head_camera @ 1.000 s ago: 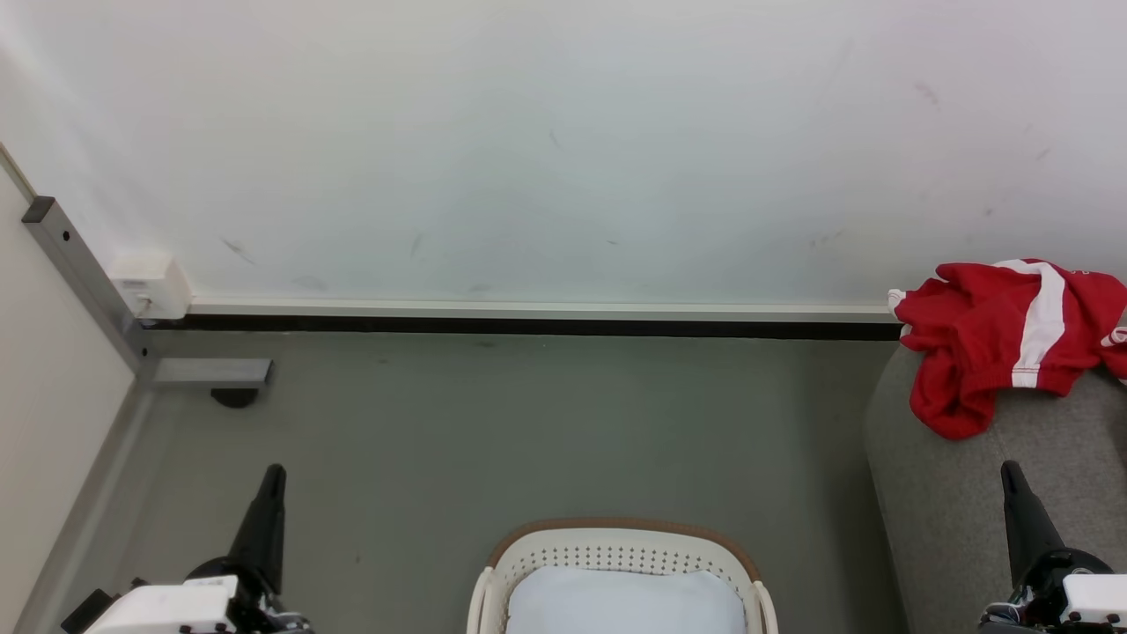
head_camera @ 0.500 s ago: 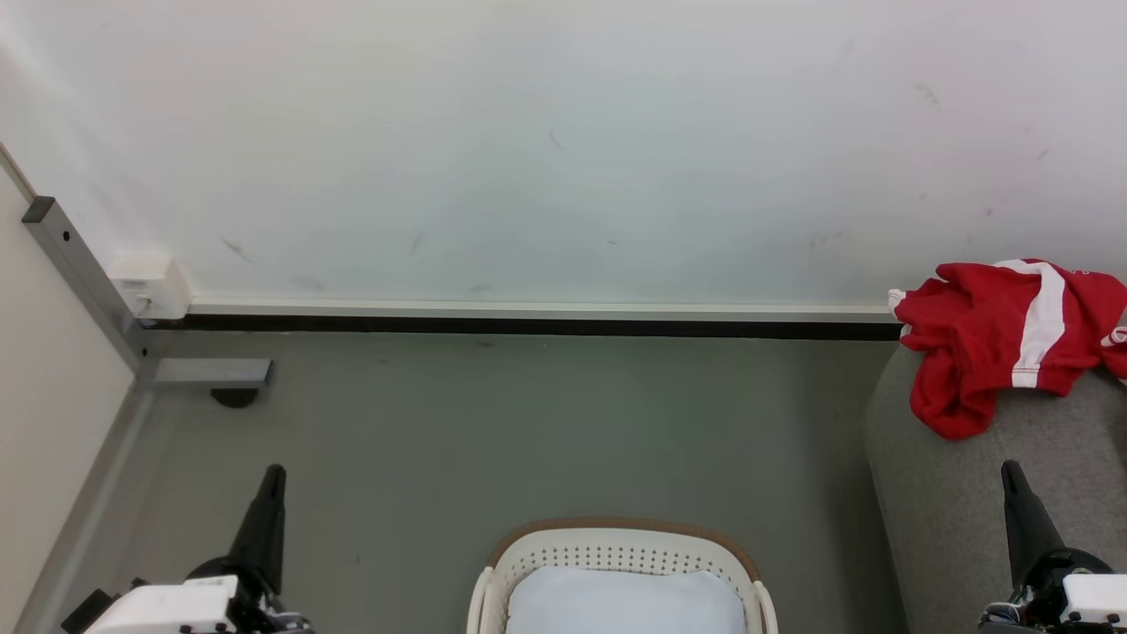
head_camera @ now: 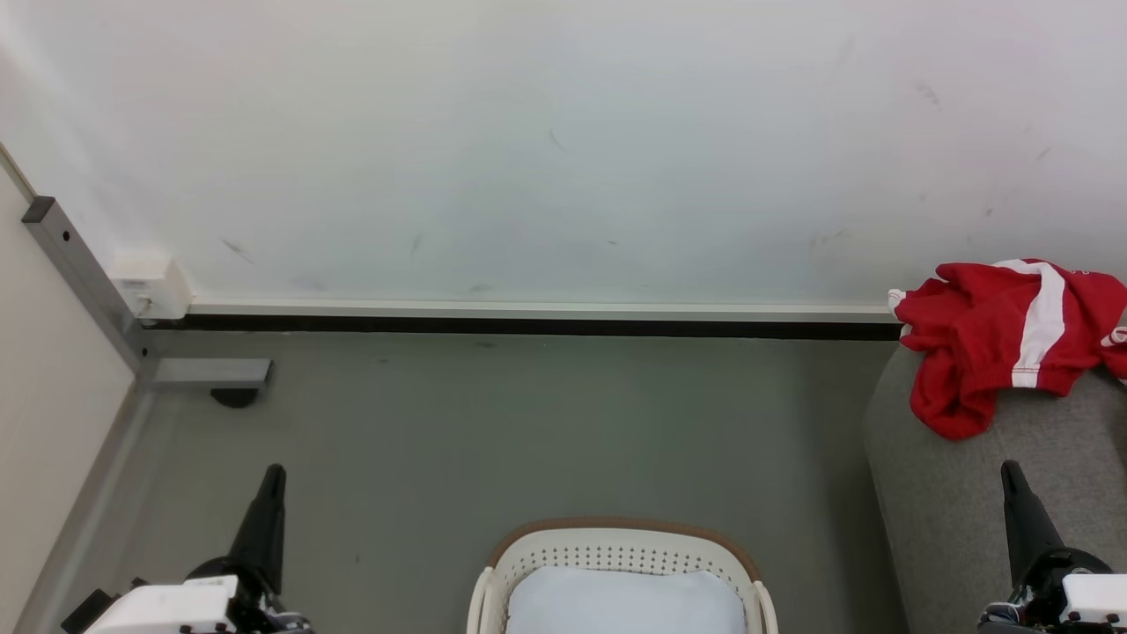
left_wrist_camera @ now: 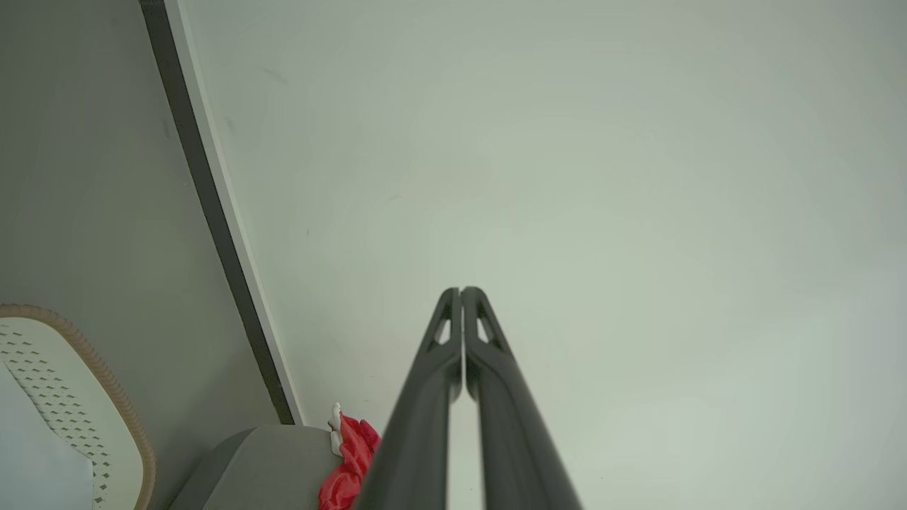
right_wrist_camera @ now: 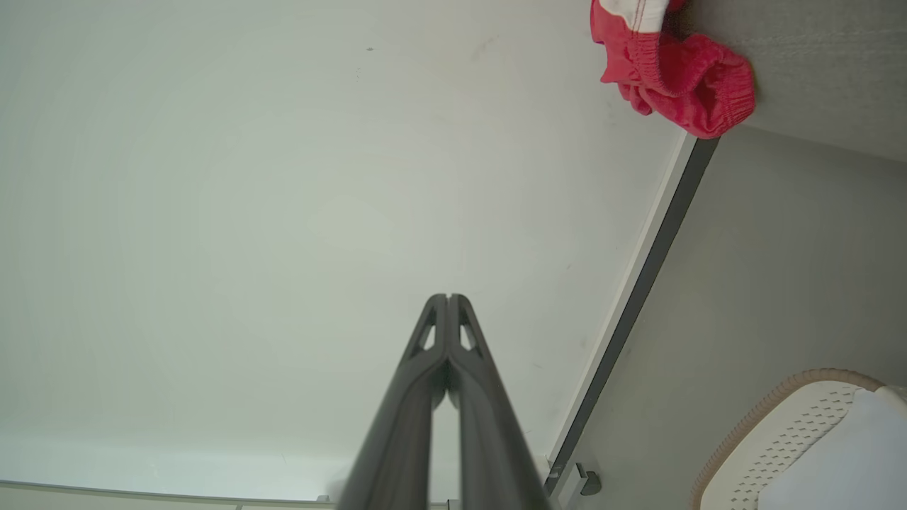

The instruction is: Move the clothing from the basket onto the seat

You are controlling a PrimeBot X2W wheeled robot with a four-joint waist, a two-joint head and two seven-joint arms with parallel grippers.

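The grey seat (head_camera: 968,519) stands at the right, and the white basket (head_camera: 616,528) sits on the floor near it with a pale liner (head_camera: 625,603) inside. The red clothing (head_camera: 977,343) lies crumpled on the seat's far corner, one edge hanging over. The left gripper (head_camera: 275,474) and the right gripper (head_camera: 1009,469) hover empty, fingers pressed together.
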